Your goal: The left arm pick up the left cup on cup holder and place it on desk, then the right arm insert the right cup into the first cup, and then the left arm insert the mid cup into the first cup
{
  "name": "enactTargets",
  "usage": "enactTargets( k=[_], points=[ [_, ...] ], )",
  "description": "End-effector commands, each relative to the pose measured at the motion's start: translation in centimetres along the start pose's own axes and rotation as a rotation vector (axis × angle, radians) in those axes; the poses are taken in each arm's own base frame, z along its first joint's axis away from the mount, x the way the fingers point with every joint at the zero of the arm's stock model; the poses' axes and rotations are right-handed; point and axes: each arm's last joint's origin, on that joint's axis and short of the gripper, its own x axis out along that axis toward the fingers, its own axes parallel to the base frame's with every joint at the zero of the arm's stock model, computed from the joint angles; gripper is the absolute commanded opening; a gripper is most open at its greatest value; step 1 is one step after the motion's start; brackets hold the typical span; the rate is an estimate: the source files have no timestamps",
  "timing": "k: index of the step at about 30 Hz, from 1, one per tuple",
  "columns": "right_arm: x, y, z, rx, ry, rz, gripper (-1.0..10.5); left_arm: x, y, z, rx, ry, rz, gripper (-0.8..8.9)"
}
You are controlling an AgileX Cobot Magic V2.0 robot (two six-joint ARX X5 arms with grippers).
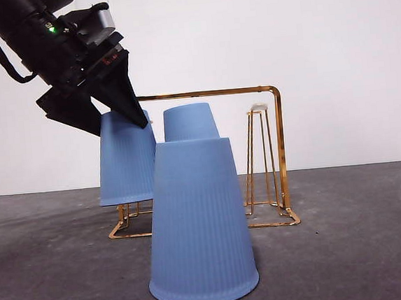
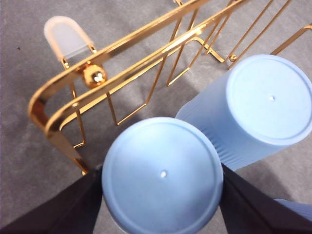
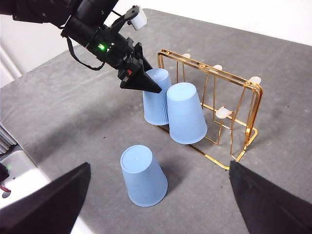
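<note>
Gripping the left blue cup (image 1: 125, 160) near its upturned base, the left hand (image 1: 123, 104) comes in from upper left w/ jaws pressed on both sides of it; cup is still on the gold wire cup holder (image 1: 269, 91). Next along the rack, the mid cup (image 1: 189, 121) sits inverted on its prong, just beside the gripped one. A 3rd blue cup (image 1: 198, 224) stands upside down on the grey counter (image 1: 350, 249), in front of the rack. Right hand (image 3: 156, 204) hovers well apart, jaws spread wide, holding nothing.
</note>
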Motion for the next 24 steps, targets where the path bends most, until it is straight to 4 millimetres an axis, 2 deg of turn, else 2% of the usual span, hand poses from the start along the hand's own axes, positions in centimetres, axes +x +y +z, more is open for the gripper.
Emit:
enactTargets(
  k=[1,6,13,19,24],
  points=[
    [-0.3,0.1,0.5,0.018,-0.019,0.011,4.5,0.2,0.0,0.5,0.014,-0.003,0.001,2.78],
    [-0.3,0.1,0.5,0.019,-0.019,0.011,4.5,-0.7,-0.2,1.4,0.017,-0.011,0.004,2.78],
    [-0.3,0.1,0.4,0.018,-0.017,0.010,4.5,-3.4,-0.9,2.5,0.042,-0.069,0.040,2.78],
    [-0.3,0.1,0.4,0.018,-0.012,0.009,4.5,-6.8,-1.9,3.0,0.076,-0.159,0.079,2.78],
    [-0.3,0.1,0.4,0.019,-0.013,0.009,4.5,-10.4,-3.2,3.0,0.103,-0.243,0.093,2.78]
  ],
)
